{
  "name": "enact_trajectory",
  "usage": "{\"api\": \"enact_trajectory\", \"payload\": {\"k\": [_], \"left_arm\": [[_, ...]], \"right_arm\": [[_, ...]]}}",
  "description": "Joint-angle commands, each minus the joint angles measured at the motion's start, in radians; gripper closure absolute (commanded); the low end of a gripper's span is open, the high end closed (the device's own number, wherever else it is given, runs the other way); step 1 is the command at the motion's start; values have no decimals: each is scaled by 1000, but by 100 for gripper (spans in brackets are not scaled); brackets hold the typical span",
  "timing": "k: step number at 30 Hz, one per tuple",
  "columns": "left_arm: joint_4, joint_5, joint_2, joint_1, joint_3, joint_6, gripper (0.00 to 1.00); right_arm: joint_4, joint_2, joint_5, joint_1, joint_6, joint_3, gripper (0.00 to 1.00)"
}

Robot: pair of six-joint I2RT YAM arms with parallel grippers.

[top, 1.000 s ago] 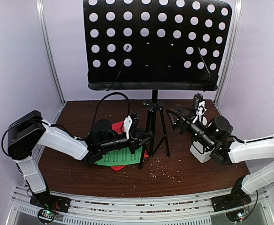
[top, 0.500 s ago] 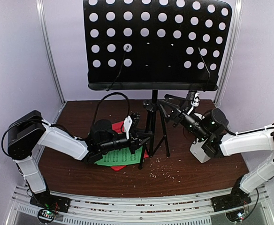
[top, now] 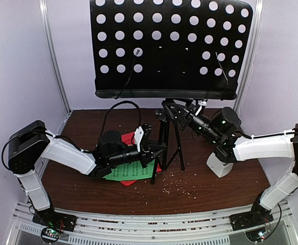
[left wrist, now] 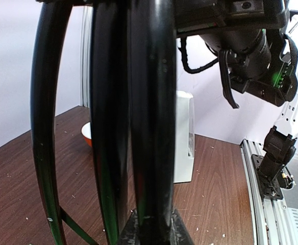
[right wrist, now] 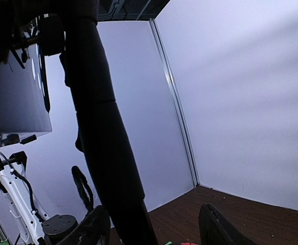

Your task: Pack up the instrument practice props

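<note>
Mid-table, music stand [top: 169, 51] has its pole [right wrist: 103, 127] running straight up-down btwn R claw's [top: 172, 108] spread, not-yet-gripping fingers [right wrist: 95, 227] high up, so R arm's nearer the top; L claw [top: 153, 149] sits low by near-left leg [top: 154, 171], can't tell if it's clenched.

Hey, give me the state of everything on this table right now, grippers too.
music stand: upright on its tripod, desk unfolded.
music sheets: lying flat on the table, green over red.
metronome: standing upright.
left gripper: closed on one leg of the stand.
right gripper: open around the stand's pole.
</note>
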Motion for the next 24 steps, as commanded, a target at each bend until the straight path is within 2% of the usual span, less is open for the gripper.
{"api": "enact_trajectory", "payload": {"k": [1, 2, 7, 9, 13, 19, 24], "left_arm": [[-32, -8, 7, 2, -18, 49, 100], [-33, -9, 6, 2, -19, 48, 100], [-29, -24, -5, 0, -23, 48, 100], [-23, -37, -14, 0, -21, 49, 100], [-19, -50, -30, -2, 19, 56, 100], [-12, -62, -36, -20, 76, 80, 100], [-27, -124, -13, -32, 79, 78, 98]], "right_arm": [[-33, 18, -51, -2, -10, 48, 40], [-31, 22, -53, -2, -8, 51, 42], [8, 22, -69, 0, -2, 54, 75], [16, 15, -89, 2, -9, 55, 83], [42, -5, -112, 10, -18, 57, 88], [17, -50, -113, 30, -69, 54, 88], [-4, -86, -78, 41, -98, 26, 88]]}}
